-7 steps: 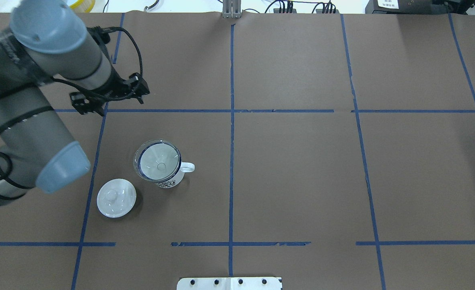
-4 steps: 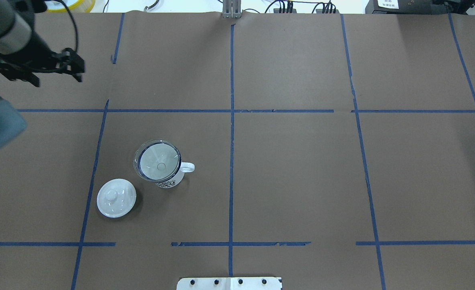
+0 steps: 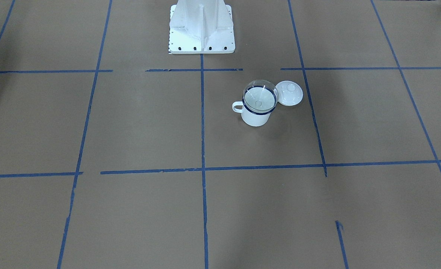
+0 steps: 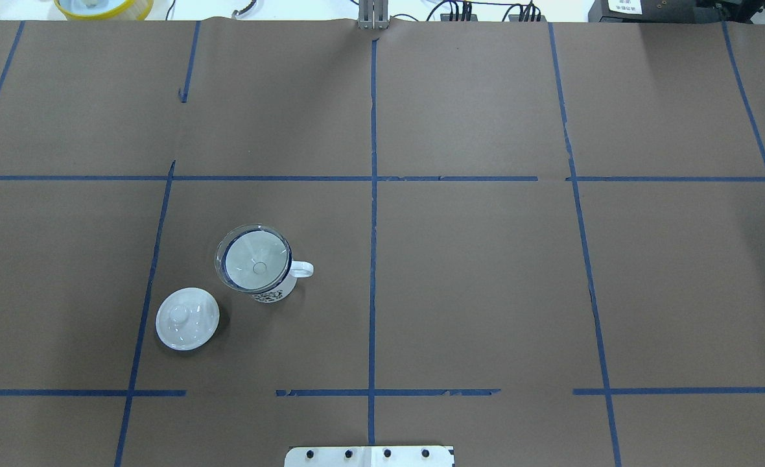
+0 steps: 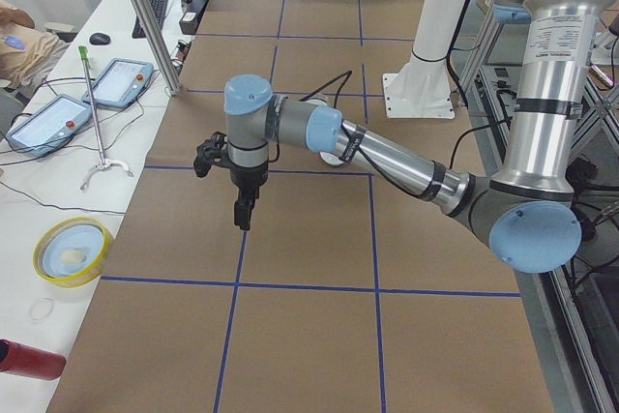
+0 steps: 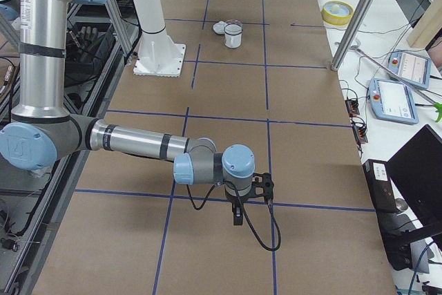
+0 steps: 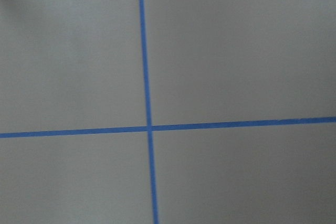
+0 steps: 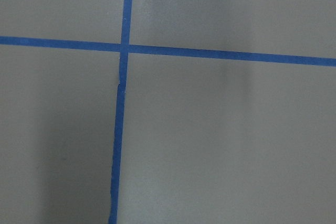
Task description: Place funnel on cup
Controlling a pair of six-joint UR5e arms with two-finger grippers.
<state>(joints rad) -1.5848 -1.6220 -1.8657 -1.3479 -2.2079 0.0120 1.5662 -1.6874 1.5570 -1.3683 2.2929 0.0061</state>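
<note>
The clear funnel (image 4: pixel 253 259) sits in the mouth of the white mug (image 4: pixel 272 293), spout down, with the handle toward the table's middle. Both also show in the front view: the funnel (image 3: pixel 259 98) on the mug (image 3: pixel 256 117). No gripper is near them. My left gripper (image 5: pixel 242 215) hangs over bare paper at the table's left end and shows only in the exterior left view. My right gripper (image 6: pixel 238 215) hangs over bare paper at the right end and shows only in the exterior right view. Both are wide open.
A white domed lid (image 4: pixel 187 318) lies on the table beside the mug, on its near-left side. The white robot base plate (image 4: pixel 369 456) is at the near edge. A yellow tape roll (image 4: pixel 104 6) sits beyond the far left edge.
My left arm has swung away to the left and has left the overhead view. The funnel, mug and lid have not moved.
</note>
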